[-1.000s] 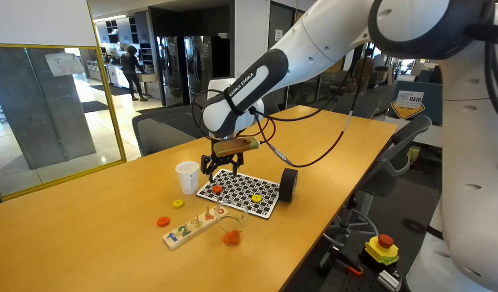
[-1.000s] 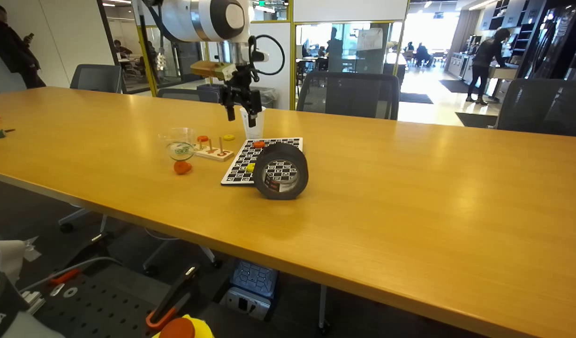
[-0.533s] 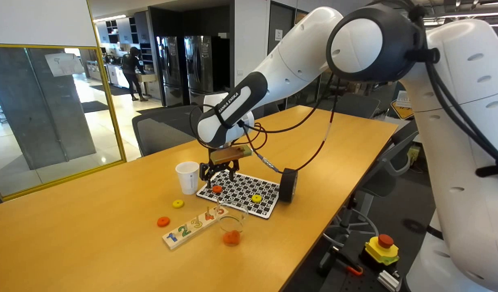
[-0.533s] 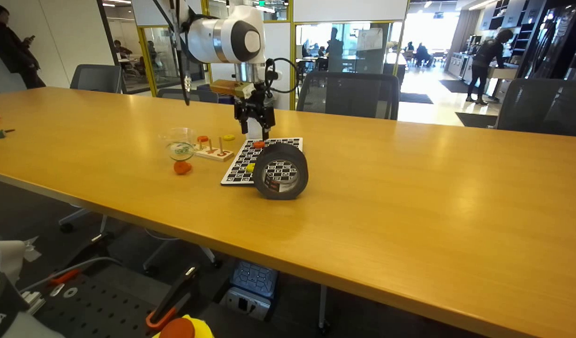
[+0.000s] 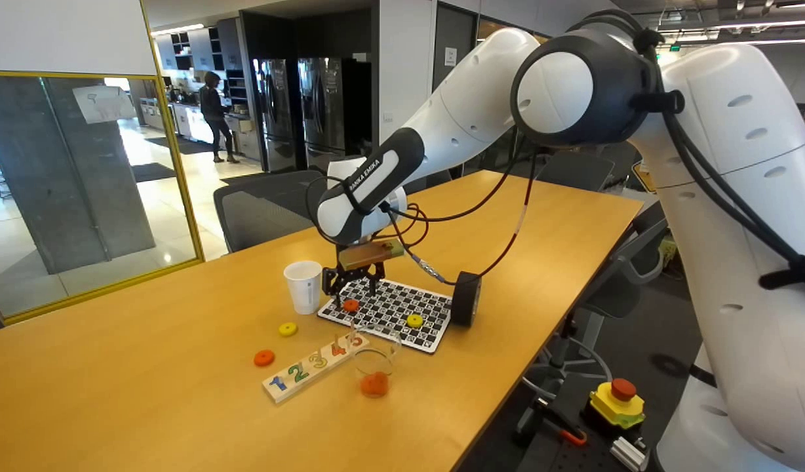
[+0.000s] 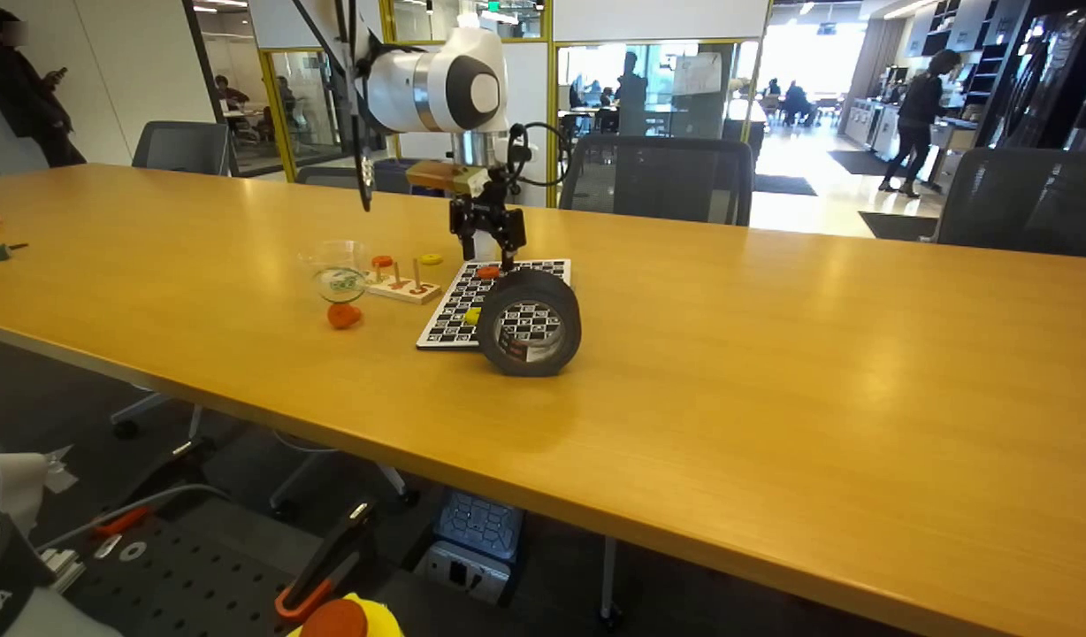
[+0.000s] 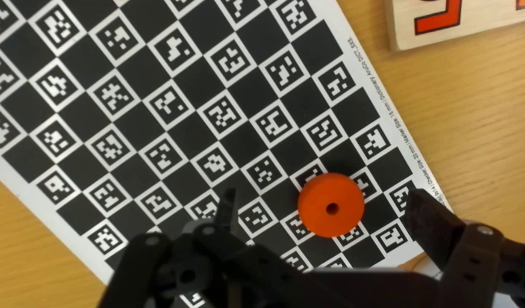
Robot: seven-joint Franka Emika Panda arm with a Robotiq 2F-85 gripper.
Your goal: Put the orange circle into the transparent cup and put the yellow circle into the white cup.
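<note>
While the end effector gapes wide, it mostly hides the white cup.

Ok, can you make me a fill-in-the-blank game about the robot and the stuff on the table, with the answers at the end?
Picking from open or shut, the gripper is ____.
In the wrist view, the circle on the checkered board is coloured ____.
In both exterior views, the other circle on that board is coloured ____.
On the wooden number strip, the 2 is coloured ____.

Missing words: open; orange; yellow; green.
</note>
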